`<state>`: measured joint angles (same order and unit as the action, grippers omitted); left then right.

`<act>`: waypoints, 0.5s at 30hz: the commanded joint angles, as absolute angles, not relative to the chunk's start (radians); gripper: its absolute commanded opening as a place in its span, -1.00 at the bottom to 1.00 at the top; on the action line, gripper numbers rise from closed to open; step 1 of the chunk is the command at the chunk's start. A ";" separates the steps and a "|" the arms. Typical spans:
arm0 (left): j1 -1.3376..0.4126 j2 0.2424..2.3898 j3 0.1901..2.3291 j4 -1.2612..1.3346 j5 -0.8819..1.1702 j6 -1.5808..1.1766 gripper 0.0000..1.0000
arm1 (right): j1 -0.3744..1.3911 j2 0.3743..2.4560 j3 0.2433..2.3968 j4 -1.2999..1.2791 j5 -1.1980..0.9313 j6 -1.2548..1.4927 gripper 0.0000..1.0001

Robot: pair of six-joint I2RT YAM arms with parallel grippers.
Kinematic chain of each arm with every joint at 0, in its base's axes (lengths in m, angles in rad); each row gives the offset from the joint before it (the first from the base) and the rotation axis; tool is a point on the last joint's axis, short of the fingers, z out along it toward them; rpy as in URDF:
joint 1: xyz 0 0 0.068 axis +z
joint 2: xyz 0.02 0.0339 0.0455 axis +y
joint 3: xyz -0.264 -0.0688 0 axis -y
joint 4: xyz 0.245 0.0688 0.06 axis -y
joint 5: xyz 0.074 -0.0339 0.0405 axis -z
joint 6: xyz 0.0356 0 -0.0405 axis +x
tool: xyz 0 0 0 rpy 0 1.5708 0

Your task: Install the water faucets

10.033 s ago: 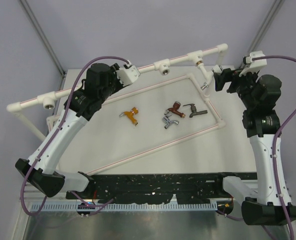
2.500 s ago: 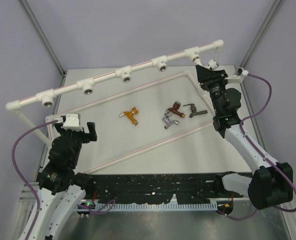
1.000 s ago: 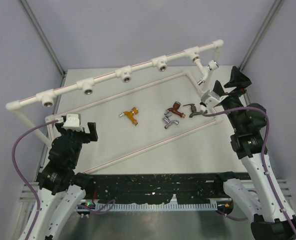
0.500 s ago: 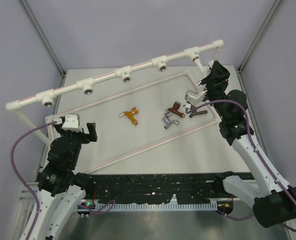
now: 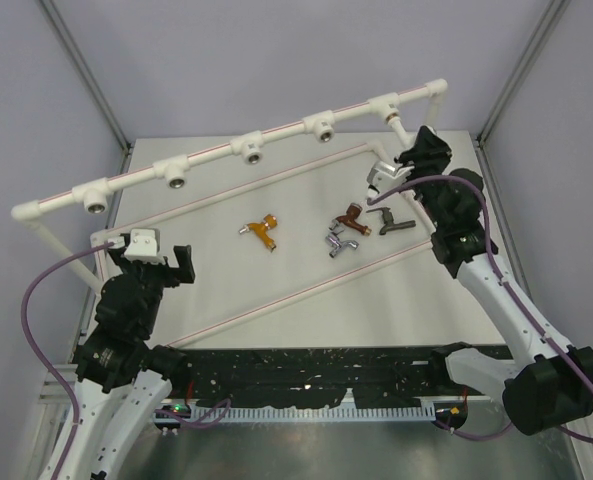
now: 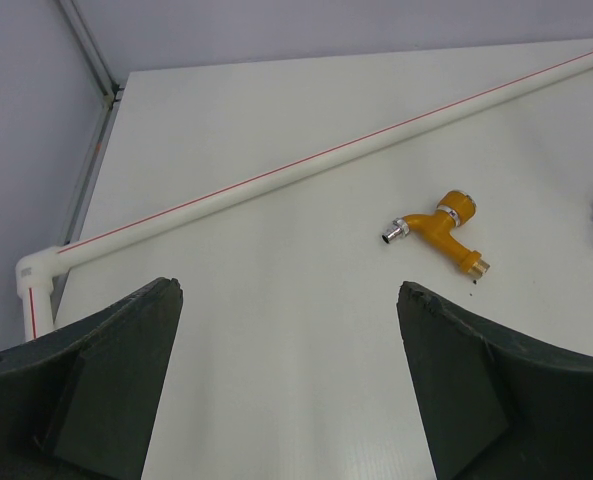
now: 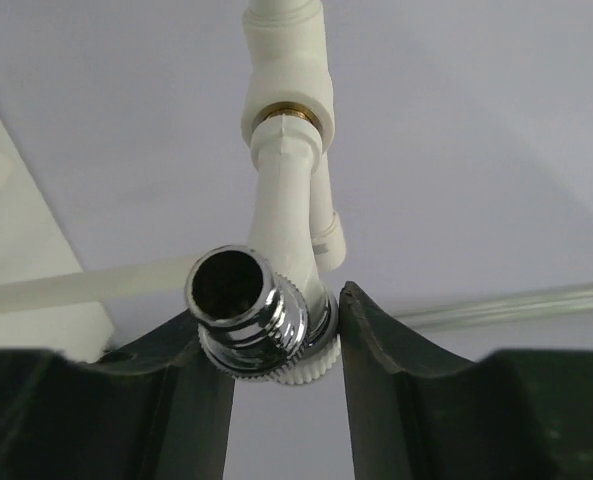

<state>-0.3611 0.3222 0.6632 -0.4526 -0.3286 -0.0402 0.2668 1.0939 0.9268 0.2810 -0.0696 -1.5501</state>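
Already close by a moment ago, the right gripper (image 7: 271, 322) now sits at the far right end of the pipe frame (image 5: 208, 160). Its jaws are clenched on the white faucet (image 7: 288, 205), one finger pressed on each side of the ribbed collar behind the chrome mouth. Only the right wrist view shows this contact. It also shows the faucet's stem running up into a brass-ringed tee. From above, the gripper body hides most of that tap.

The overhead camera shows the other four lying on the table (image 5: 276, 300): the orange-gold faucet (image 5: 263, 230) by itself, and the copper-brown faucet (image 5: 350, 214), chrome faucet (image 5: 340, 242) and dark bronze-grey faucet (image 5: 390, 220) clustered nearby.

The left gripper (image 6: 291, 370) has moved aside and down. It hangs released, jaws wide, above bare table, and its own camera shows the orange-gold tap well ahead.
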 commanded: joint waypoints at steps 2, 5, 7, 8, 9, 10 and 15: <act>-0.365 0.316 0.660 -0.394 -0.316 -0.035 0.86 | 0.268 1.065 0.934 0.484 -0.118 -0.926 -0.28; -0.365 0.316 0.660 -0.393 -0.314 -0.035 0.86 | 0.256 1.068 0.913 0.618 -0.104 -0.445 -0.50; -0.365 0.318 0.660 -0.393 -0.314 -0.035 0.86 | 0.244 1.072 0.891 0.703 -0.077 -0.137 -0.59; -0.365 0.318 0.658 -0.393 -0.314 -0.035 0.86 | 0.239 1.072 0.882 0.763 -0.051 -0.027 -0.69; -0.365 0.318 0.658 -0.393 -0.314 -0.035 0.86 | 0.226 1.074 0.858 0.788 -0.019 0.211 -0.72; -0.365 0.319 0.658 -0.393 -0.314 -0.035 0.86 | 0.218 1.077 0.848 0.849 -0.003 0.330 -0.76; -0.365 0.322 0.657 -0.393 -0.314 -0.037 0.86 | 0.199 1.114 0.772 0.980 0.162 1.036 -0.82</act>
